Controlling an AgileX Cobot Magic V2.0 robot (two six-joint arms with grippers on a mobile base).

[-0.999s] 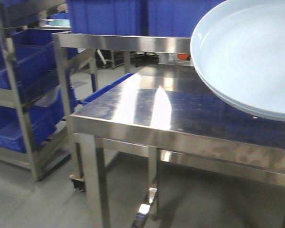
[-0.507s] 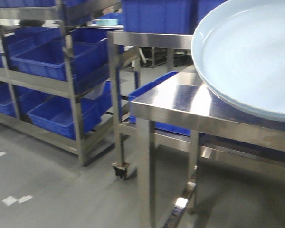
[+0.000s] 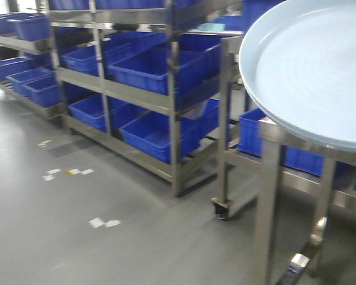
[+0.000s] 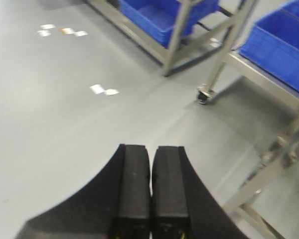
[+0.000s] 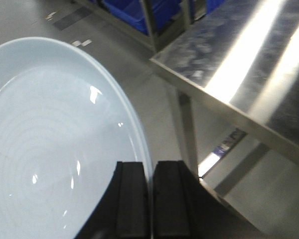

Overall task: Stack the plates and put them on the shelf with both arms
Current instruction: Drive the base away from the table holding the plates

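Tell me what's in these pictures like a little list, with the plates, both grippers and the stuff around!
Plates: pale blue-white, stacked, held off the table
Right gripper: shut on the plates' rim
Left gripper: shut, holding nothing, above the grey floor
Table: shiny steel, beside the plates
Racks: metal, loaded with blue bins

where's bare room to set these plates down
The steel tabletop, right of the held plates, shows bare up to its near edge. The rack in the front view is crowded: blue bins fill its shelves.
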